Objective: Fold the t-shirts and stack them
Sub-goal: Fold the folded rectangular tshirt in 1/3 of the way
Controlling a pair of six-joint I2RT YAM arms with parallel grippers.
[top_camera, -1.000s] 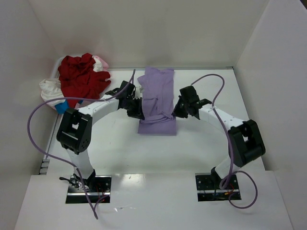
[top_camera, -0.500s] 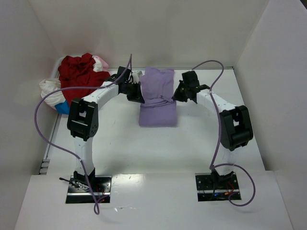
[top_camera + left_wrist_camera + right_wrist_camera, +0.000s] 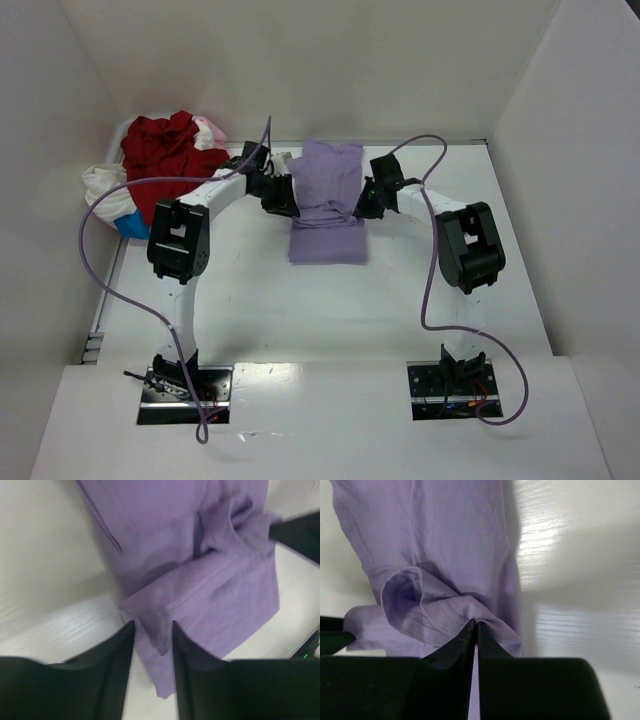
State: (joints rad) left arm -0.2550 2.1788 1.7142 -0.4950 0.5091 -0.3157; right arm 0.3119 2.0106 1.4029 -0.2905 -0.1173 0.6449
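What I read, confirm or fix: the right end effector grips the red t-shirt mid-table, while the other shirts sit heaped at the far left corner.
Wrong colour: the right end effector grips the lavender-purple t-shirt, not red; the top external view shows it. The red t-shirt lies at the far left corner.

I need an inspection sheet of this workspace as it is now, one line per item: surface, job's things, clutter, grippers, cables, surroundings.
Surface: white table, glossy.
Job's things: lavender t-shirt partly folded, in the middle toward the far side; red t-shirt, white t-shirt and pink t-shirt heaped unfolded at the far left corner.
Clutter: blue item at the heap's near edge, kind unclear.
Grippers: right gripper pinches a side edge of the lavender t-shirt; left gripper is partly open at the other edge.
Cables: left purple cable and right purple cable loop loosely beside their arms.
Surroundings: white walls on three sides.
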